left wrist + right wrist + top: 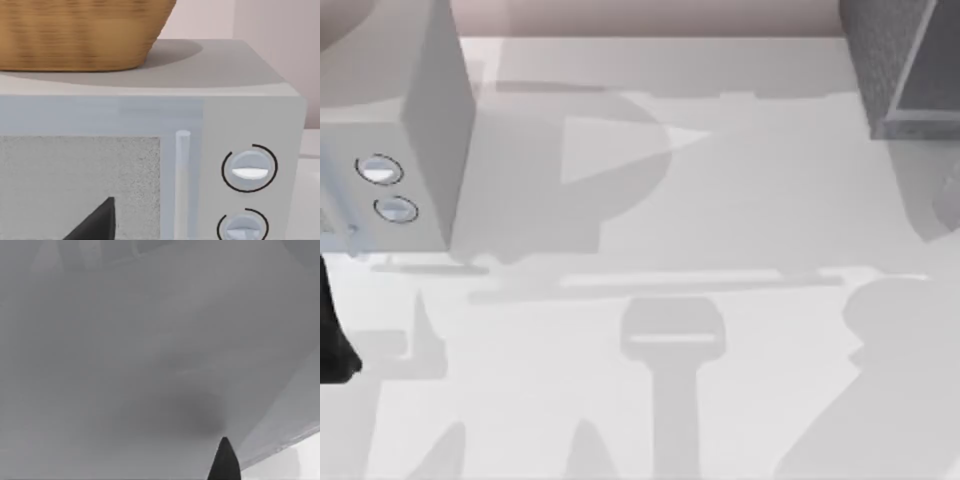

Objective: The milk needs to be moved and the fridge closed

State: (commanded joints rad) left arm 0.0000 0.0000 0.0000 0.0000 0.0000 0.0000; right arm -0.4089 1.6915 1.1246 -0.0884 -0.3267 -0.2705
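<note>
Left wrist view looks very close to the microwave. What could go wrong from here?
1. The left end effector sits right at the microwave front; pushing ahead could ram it and jolt the basket on top.
2. The right end effector faces a plain grey surface at close range, so it could scrape that on a move toward the fridge.

Pale white-grey surface (740, 200) spread across top view, crossed by clear-edged grey shadows. Pinkish-beige wall (650, 15) along far edge. Light grey box with two round dials (390, 150) standing at left side of surface. Woven basket (75, 35) sitting on top of box, casting shadow over lid. Directional light throughout.
</note>
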